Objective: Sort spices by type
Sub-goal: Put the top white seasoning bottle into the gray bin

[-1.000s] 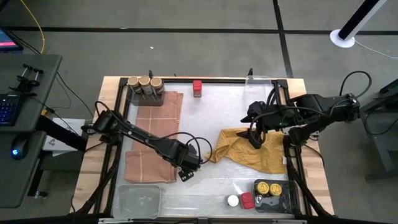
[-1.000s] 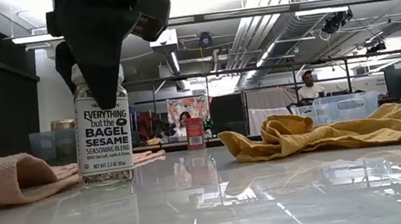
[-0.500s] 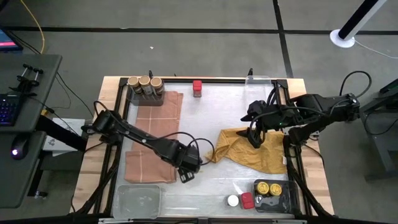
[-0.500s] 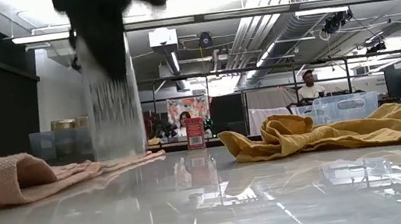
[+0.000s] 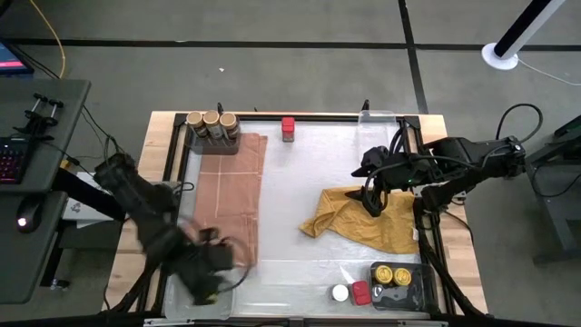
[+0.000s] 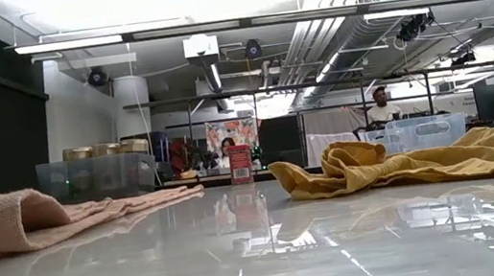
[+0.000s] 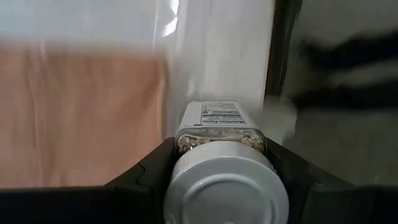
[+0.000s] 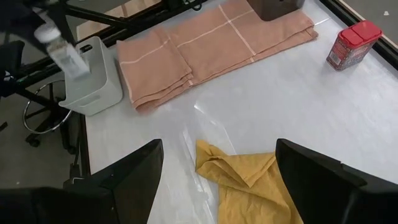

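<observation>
My left gripper (image 5: 207, 280) hangs blurred over the table's near left corner, shut on a spice jar (image 7: 221, 134) with a white lid (image 7: 224, 186). The same jar (image 8: 62, 50) shows far off in the right wrist view. Three tan-lidded jars (image 5: 211, 123) stand in a tray at the far left. A red jar (image 5: 288, 127) stands at the far edge. Two gold-lidded jars (image 5: 392, 274) sit in a near right tray, with a white-lidded (image 5: 339, 292) and a red one (image 5: 361, 292) beside it. My right gripper (image 5: 372, 198) hovers open over the mustard-yellow cloth (image 5: 363, 222). My left gripper pinches the jar between its two fingers (image 7: 155, 168), one on each side of the jar's upper part (image 7: 186, 140) just below the lid. The fingers come from above, slanting down. The jar hangs below them, lid end up, lifted clear of the table.
A folded pink cloth (image 5: 227, 186) lies on the table's left half. A clear tray (image 5: 182, 292) sits at the near left corner under my left arm. Dark frame rails (image 5: 177, 182) run along the table's sides. Bare table top (image 5: 290, 182) lies between the cloths.
My left gripper has lifted the seasoning jar off the table near the pink cloth's near right corner. It has swung fast with the jar toward the table's near left corner, rising as it went. The jar has left the low view.
</observation>
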### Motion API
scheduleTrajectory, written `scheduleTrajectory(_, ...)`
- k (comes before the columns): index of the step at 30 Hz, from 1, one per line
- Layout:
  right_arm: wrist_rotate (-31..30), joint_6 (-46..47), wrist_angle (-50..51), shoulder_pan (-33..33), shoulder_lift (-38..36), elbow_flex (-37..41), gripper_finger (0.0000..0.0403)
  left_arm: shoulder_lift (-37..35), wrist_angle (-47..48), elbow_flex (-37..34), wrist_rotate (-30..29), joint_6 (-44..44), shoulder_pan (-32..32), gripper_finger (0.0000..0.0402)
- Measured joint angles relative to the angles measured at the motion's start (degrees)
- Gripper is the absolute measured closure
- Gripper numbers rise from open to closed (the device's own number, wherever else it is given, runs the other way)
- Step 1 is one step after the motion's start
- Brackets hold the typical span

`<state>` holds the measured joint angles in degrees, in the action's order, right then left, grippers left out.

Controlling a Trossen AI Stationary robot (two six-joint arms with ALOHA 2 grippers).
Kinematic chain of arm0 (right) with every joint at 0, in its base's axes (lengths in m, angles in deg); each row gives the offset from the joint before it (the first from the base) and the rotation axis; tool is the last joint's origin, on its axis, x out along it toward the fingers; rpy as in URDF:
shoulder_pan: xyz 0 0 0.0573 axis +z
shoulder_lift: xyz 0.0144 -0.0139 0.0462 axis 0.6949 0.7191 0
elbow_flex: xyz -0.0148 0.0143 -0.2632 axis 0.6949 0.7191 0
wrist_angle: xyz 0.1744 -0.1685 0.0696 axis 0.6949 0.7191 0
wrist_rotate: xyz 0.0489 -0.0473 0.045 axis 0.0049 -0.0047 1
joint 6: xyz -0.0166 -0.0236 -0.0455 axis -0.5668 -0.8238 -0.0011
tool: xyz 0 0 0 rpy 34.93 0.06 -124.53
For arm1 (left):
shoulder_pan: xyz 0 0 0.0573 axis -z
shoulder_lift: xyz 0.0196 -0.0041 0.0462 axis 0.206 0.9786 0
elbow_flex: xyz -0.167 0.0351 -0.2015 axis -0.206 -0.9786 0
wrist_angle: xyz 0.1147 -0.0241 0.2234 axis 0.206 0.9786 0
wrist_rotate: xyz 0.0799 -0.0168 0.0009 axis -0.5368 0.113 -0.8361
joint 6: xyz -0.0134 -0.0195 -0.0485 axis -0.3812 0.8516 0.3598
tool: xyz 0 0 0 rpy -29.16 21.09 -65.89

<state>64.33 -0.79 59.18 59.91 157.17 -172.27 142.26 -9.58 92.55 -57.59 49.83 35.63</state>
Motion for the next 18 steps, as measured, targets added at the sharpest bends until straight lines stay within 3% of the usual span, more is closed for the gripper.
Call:
scheduleTrajectory(3,0.0,0.0,0.0,0.0,0.0,0.0,0.0098,0.9,7.0,0.0,2.5,7.6,6.0,0.0236)
scheduleTrajectory(7,0.0,0.0,0.0,0.0,0.0,0.0,0.0098,3.0,8.3,-0.1,4.4,11.1,11.5,0.0236)
scheduleTrajectory(18,0.0,0.0,0.0,-0.1,0.0,0.0,0.0098,8.2,4.2,-3.9,9.4,3.7,14.8,0.0236)
